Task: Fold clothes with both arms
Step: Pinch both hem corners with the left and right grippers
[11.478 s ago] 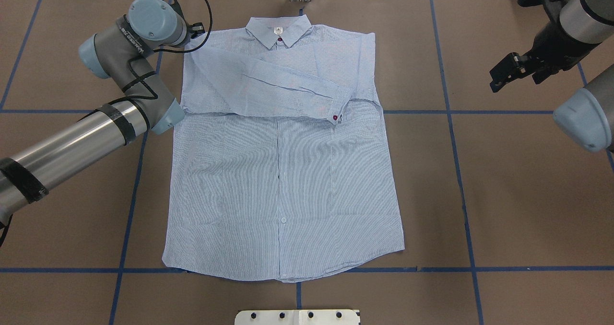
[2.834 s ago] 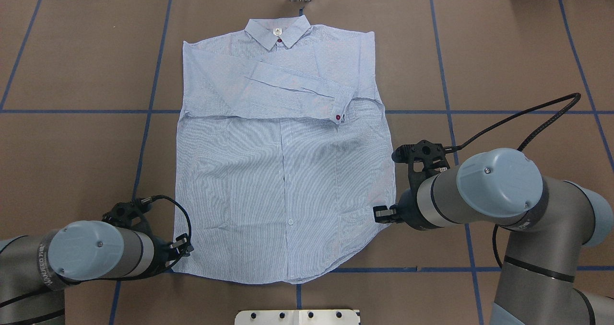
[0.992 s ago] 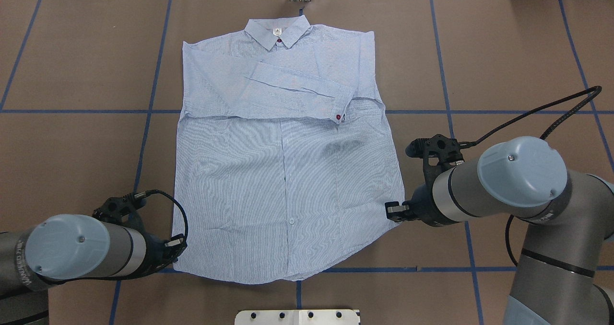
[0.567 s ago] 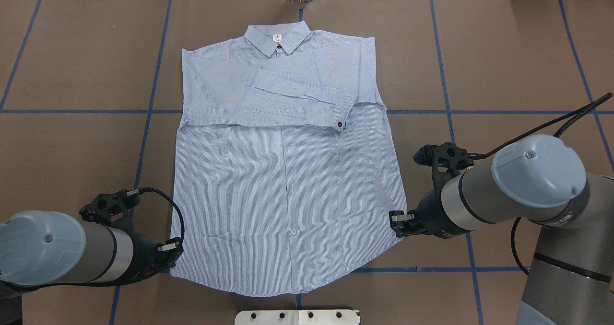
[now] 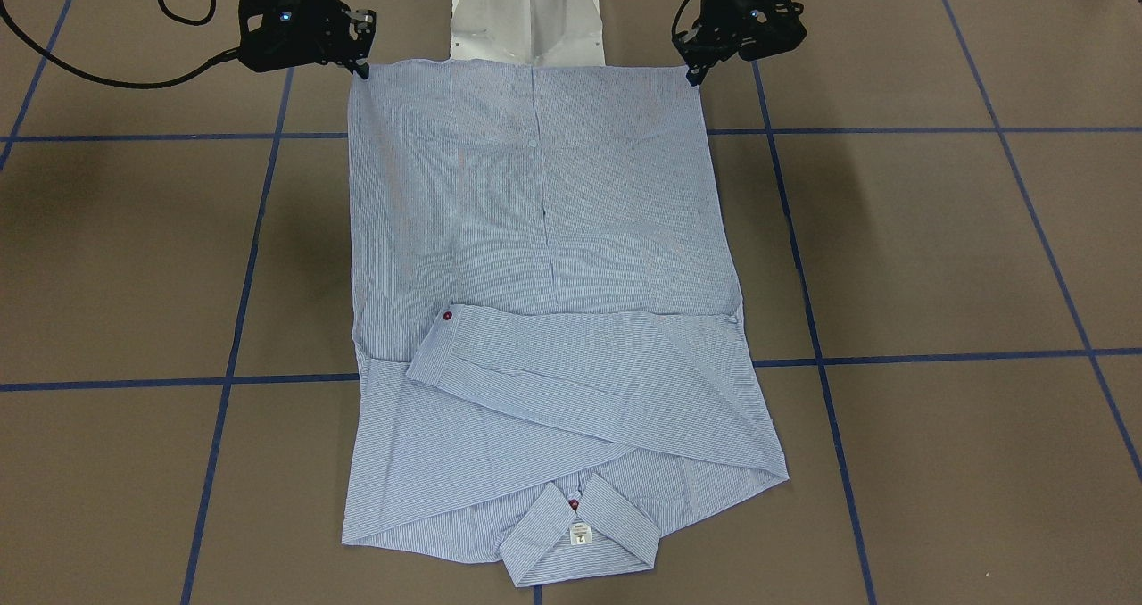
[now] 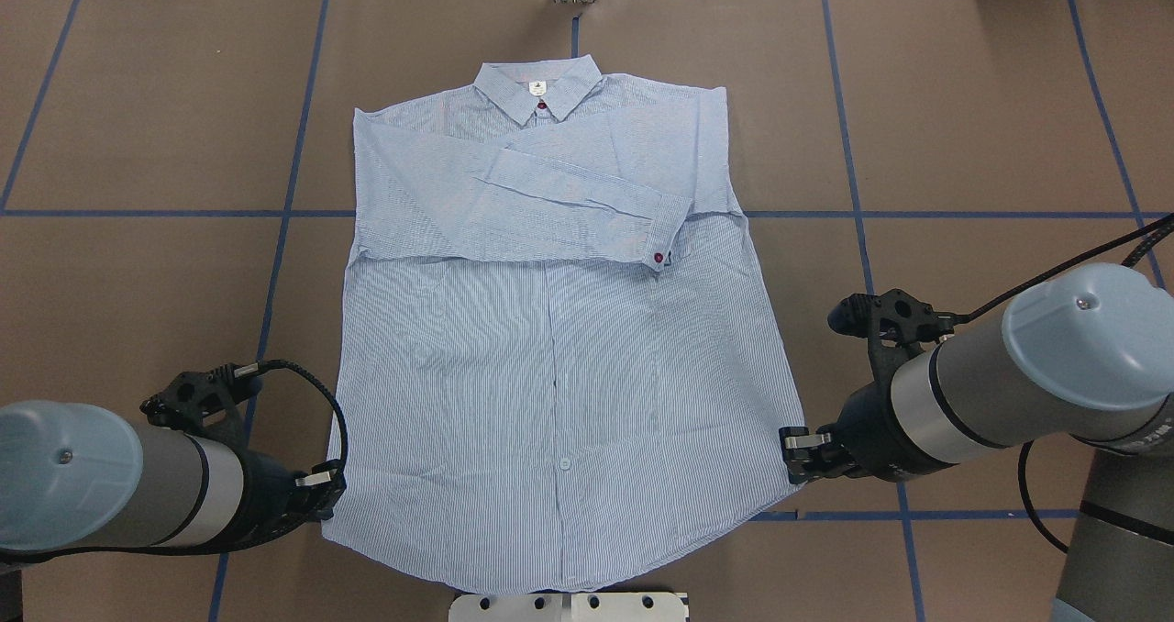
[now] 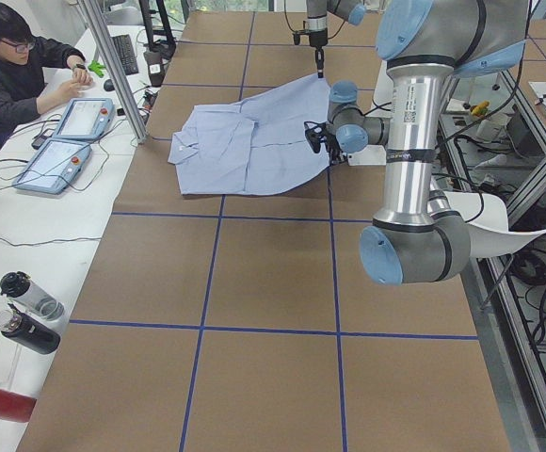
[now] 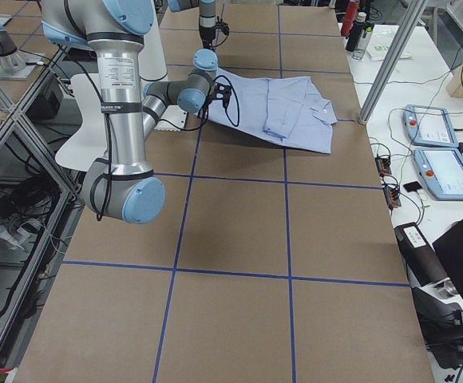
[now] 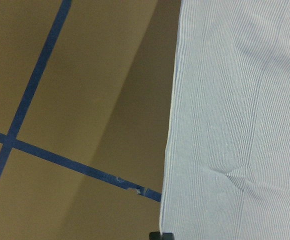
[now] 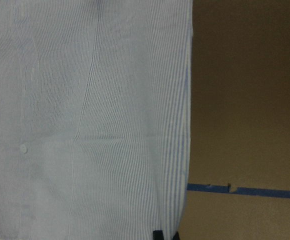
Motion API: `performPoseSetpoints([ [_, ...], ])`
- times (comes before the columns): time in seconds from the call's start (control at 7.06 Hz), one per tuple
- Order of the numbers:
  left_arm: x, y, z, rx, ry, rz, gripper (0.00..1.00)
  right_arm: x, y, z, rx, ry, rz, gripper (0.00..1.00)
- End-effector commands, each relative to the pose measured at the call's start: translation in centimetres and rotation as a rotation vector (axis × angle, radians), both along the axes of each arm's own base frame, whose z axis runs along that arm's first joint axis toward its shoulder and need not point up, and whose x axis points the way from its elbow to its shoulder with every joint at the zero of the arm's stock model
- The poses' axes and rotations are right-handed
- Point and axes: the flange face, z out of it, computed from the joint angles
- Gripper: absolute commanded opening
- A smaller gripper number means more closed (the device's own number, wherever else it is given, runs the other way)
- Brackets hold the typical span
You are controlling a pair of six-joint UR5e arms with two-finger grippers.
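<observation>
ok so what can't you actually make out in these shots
Label text: too small in overhead and front views.
Fingers: cut off by the bottom edge in both wrist views; only dark tips show.
Shirt chest and upper buttons: covered by the folded sleeve in overhead and front views.
Second cuff: seen in no view, likely under that sleeve.

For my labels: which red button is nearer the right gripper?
The cuff button of the shirt; the collar button lies farther from the right gripper.
</observation>
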Motion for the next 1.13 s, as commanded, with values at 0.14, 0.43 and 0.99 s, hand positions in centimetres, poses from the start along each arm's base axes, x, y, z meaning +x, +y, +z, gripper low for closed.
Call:
performPoseSetpoints([
  [0.14,0.4,-0.1,0.4,-0.004,-0.004,0.004,0.0,-1.0,-0.2,1.1,-0.016,0.018,-0.012,0.0],
  [0.43,0.3,-2.0,1.5,0.03,-0.028,-0.007,0.0,-1.1,-2.3,2.1,-0.021,0.039,0.031,0.0],
  [0.99,0.3,-3.8,2.3,0.038,-0.025,-0.039,0.0,-2.1,-5.9,2.2,-0.031,0.049,0.084,0.0],
])
